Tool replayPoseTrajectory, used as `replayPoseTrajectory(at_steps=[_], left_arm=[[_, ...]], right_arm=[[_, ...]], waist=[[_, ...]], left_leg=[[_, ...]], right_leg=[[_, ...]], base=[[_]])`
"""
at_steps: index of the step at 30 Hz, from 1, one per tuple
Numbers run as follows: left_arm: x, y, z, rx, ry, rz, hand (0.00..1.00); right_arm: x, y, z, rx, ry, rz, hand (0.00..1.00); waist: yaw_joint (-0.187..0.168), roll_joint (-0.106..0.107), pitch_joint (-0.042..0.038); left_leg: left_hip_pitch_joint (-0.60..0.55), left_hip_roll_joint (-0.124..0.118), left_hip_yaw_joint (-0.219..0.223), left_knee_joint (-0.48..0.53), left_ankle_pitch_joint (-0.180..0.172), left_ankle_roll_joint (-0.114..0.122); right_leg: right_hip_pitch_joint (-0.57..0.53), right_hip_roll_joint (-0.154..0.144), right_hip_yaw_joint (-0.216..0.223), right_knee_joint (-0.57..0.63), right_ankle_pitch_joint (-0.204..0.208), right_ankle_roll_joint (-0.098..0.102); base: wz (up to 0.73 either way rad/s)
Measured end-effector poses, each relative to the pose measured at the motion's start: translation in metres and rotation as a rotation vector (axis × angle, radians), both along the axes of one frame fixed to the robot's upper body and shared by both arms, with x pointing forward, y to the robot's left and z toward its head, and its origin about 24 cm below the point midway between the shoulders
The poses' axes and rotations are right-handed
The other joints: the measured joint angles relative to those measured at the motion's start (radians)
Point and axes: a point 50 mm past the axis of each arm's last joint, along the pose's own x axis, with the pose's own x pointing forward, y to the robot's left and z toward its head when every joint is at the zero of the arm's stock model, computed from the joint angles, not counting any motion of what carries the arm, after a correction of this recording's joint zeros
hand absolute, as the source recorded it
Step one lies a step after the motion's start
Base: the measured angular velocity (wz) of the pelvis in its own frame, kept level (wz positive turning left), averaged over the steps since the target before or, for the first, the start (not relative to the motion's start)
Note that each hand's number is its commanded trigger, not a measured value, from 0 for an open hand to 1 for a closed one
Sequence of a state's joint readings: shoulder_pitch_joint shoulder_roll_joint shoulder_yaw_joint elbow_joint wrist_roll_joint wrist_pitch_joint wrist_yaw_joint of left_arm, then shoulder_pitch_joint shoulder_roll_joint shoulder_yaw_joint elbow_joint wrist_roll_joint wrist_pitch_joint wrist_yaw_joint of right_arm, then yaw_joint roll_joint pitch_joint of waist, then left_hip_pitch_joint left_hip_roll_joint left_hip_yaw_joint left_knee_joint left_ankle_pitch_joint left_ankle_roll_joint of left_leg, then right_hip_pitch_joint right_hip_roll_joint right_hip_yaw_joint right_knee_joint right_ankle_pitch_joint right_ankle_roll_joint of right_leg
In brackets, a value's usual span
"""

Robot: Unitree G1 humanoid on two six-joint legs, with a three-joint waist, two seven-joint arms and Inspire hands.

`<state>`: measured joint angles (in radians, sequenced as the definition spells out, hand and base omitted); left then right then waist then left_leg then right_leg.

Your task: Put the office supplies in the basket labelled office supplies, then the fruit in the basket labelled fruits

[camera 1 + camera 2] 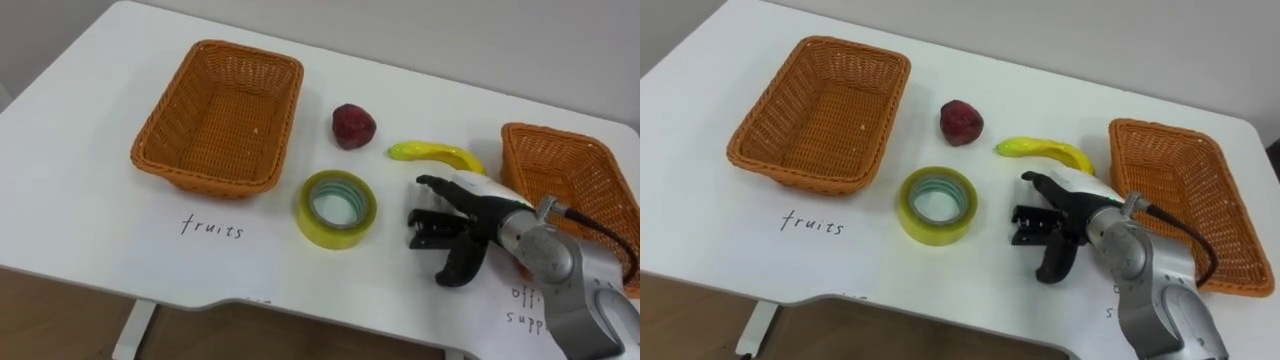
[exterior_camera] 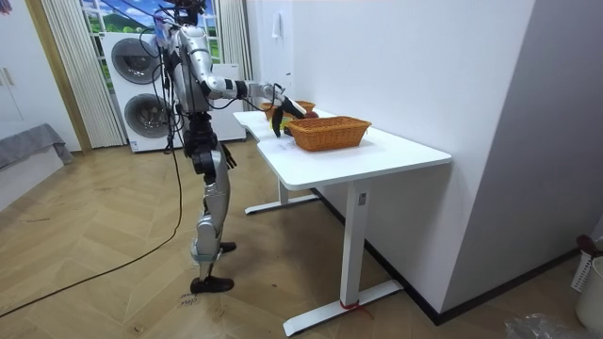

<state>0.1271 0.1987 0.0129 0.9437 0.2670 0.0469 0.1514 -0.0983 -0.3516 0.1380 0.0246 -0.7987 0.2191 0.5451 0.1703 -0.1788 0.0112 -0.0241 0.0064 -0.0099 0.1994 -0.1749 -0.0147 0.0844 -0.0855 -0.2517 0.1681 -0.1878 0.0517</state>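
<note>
Hand (image 1: pixel 1068 218), right, wide and empty beside banana (image 1: pixel 1038 148); written label (image 1: pixel 521 297) half-hidden under forearm

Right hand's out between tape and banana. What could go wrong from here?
The open right hand is close beside the banana; reaching for the tape could knock it. The banana also lies nearest the right basket, though the basket marked fruits is far left, so a wrong drop seems possible.

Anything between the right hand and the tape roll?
Yes. A black stapler juts from between the right hand's open fingers toward the yellow tape roll, as both eye views show.
</note>
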Motion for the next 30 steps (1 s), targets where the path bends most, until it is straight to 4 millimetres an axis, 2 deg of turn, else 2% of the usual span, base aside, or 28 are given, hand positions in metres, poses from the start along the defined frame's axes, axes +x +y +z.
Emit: replayPoseTrajectory(at_steps=[9, 30], left_arm=[[0.0014, -0.0011, 0.0001, 0.002, -0.003, -0.008, 0.00], [0.0021, -0.0007, 0.0005, 0.013, -0.009, -0.004, 0.00]], right_arm=[[-0.0014, 0.0010, -0.0030, -0.050, -0.054, -0.019, 1.00], [-0.0005, 0.0061, -0.0026, -0.033, -0.087, -0.014, 1.00]], waist=[[-0.003, 0.005, 0.0036], [-0.006, 0.005, 0.0033]], left_leg=[[0.001, 0.000, 0.000, 0.000, 0.000, 0.000], [0.001, 0.000, -0.001, -0.002, 0.000, 0.000]], right_leg=[[0.003, 0.000, -0.001, -0.001, 0.000, 0.000], [0.002, 0.000, -0.002, -0.001, 0.000, 0.000]], base=[[0.00], [0.00]])
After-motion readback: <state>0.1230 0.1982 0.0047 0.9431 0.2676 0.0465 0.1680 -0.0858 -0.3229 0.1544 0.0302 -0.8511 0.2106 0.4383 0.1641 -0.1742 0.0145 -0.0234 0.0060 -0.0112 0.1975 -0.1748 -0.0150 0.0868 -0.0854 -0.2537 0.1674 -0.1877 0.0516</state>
